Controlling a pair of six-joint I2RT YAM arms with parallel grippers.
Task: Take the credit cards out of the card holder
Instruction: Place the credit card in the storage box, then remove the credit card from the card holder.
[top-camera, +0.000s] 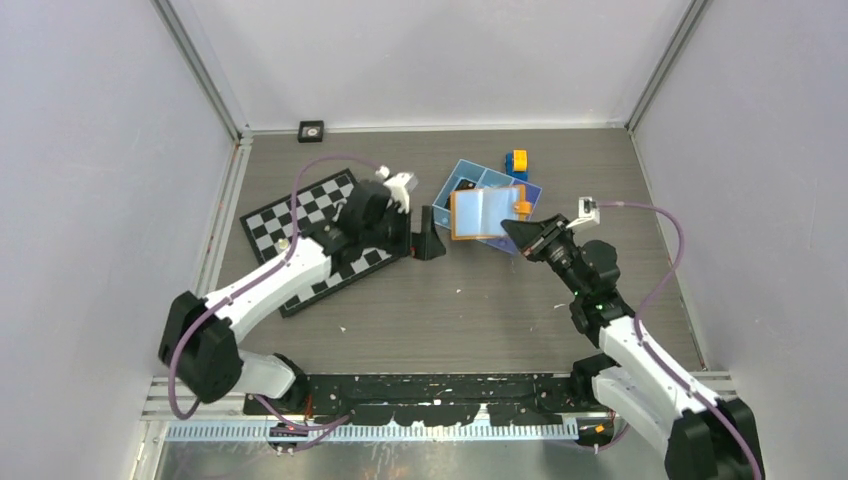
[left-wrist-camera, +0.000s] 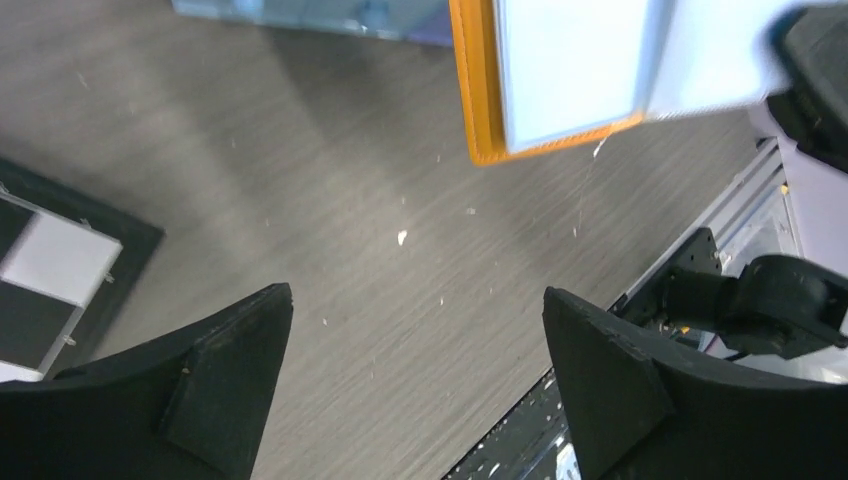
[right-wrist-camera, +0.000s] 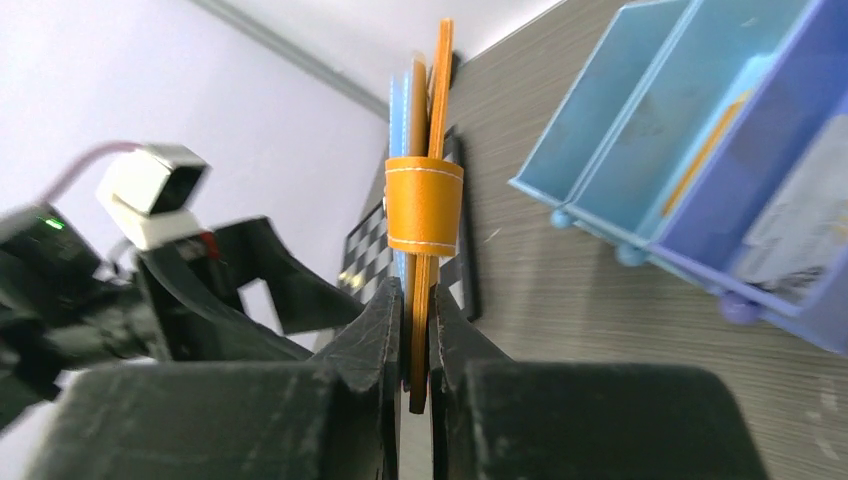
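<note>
The orange card holder (top-camera: 485, 213) is lifted off the table and open, its pale greyish sleeves facing up. My right gripper (top-camera: 522, 231) is shut on its right edge. In the right wrist view the holder (right-wrist-camera: 420, 110) stands edge-on between the closed fingers of that gripper (right-wrist-camera: 417, 322), with its orange tab (right-wrist-camera: 424, 205) just beyond the tips. My left gripper (top-camera: 429, 241) is open and empty just left of the holder. In the left wrist view it (left-wrist-camera: 415, 335) hovers over bare table, with the holder (left-wrist-camera: 560, 80) ahead at the top. No loose card shows.
A blue three-compartment tray (top-camera: 470, 176) lies right behind the holder, and shows in the right wrist view (right-wrist-camera: 640, 110). A small yellow-and-blue block (top-camera: 517, 163) sits beyond it. A chessboard (top-camera: 300, 215) lies under the left arm. Walls enclose the table.
</note>
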